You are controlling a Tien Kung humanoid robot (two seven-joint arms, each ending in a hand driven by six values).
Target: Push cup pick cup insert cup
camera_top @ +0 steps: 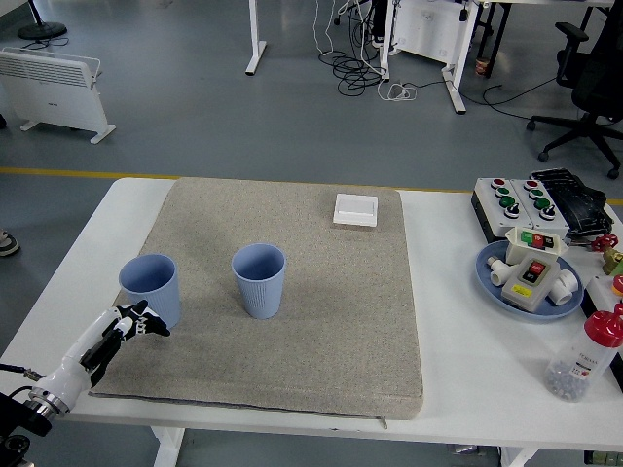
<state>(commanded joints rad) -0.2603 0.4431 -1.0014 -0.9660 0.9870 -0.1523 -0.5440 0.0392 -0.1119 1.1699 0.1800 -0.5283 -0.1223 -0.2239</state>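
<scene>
The left hand [136,322], fingers loosely extended and gripping nothing, presses its fingertips against the base of the left cup [151,289] on the grey mat [321,321], which lies on the white bench [467,370]. The push step appears under way. Next, the cup needs nudging nearer the ribbed cup [259,280] just right of it, then grasping.

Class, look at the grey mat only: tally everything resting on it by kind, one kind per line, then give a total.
Blue cups: 2, the left cup and the middle cup
White square switch plates: 1, the plate near the mat's far edge
Total: 3
</scene>
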